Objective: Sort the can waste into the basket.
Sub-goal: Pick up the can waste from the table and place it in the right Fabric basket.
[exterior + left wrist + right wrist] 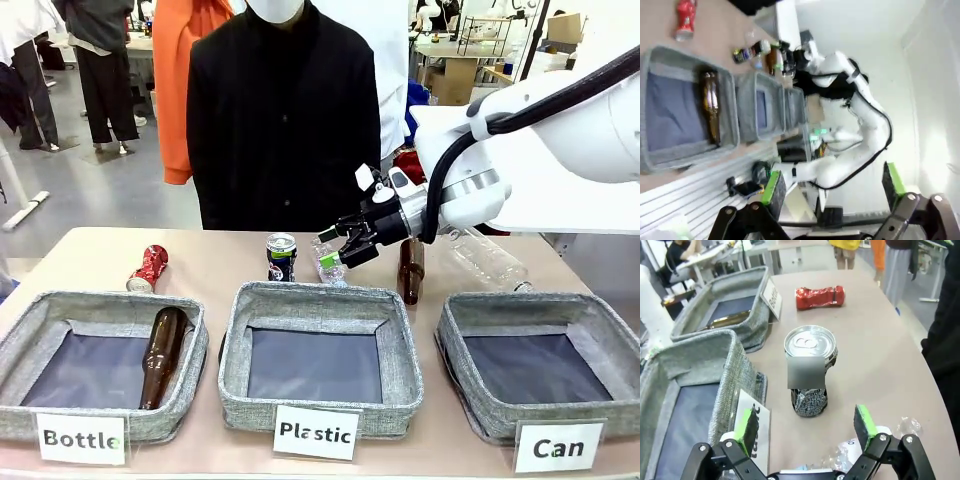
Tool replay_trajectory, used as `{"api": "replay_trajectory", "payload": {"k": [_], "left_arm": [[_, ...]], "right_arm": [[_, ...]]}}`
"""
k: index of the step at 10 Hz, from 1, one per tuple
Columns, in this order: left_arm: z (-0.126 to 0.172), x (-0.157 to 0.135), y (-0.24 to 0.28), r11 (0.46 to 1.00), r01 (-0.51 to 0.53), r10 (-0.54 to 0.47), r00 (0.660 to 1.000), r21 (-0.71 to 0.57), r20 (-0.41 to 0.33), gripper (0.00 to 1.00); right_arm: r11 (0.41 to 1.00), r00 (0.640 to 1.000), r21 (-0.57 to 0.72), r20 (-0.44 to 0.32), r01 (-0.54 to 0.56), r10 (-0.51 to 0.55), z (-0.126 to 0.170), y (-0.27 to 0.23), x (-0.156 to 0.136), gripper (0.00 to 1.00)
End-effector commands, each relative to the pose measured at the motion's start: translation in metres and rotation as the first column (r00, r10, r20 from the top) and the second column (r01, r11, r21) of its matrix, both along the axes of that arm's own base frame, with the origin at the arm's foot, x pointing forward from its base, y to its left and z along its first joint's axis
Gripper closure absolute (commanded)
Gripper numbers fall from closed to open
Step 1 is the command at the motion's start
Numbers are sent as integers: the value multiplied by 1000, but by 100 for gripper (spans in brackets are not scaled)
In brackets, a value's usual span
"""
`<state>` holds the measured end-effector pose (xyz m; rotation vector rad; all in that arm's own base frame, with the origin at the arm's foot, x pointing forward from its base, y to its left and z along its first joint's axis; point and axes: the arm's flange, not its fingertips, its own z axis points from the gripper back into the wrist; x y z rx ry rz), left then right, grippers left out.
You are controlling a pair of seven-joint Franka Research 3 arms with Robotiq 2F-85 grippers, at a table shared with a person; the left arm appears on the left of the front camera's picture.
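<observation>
The dark can [281, 257] with a silver top stands upright behind the middle basket. My right gripper [335, 250] hangs open just to its right, a short gap away. In the right wrist view the dark can [810, 372] stands ahead of the open right gripper [806, 432], beyond the fingertips. The crushed red can [148, 268] lies on the table at the far left, also as the red can [820, 296]. The grey basket [500, 312] with the "Can" card is at the right, nothing in it. My left gripper [832, 195] is open and holds nothing, well away from the table.
A brown bottle [163, 355] lies in the "Bottle" basket [30, 330]. The "Plastic" basket [300, 300] is in the middle. Behind it lies a crumpled clear bottle [330, 265]; a brown bottle [410, 270] lies on its side, a clear bottle [490, 260] lies farther right. A person [285, 110] stands across the table.
</observation>
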<state>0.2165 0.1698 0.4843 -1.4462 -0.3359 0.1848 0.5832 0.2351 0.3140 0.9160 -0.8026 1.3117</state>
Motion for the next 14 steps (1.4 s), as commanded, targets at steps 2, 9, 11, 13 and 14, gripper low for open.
{"api": "replay_trajectory", "payload": {"k": [2, 9, 11, 13, 14], "left_arm": [[-44, 30, -57, 989, 47, -36, 996, 140, -84, 0], [-10, 18, -20, 998, 46, -45, 998, 37, -38, 0], [-10, 18, -20, 998, 46, -45, 998, 37, -38, 0], [-10, 18, -20, 998, 46, -45, 998, 37, -38, 0], [-10, 18, -20, 998, 46, -45, 998, 37, -38, 0]], "right_arm": [[998, 1000, 57, 13, -19, 18, -14, 18, 13, 0], [993, 1000, 118, -25, -11, 14, -37, 56, 28, 0], [997, 999, 56, 24, 45, -46, 3, 11, -1, 0], [986, 983, 36, 79, 164, -166, 92, -78, -84, 0], [964, 963, -12, 57, 265, -264, 145, -119, -150, 0]]}}
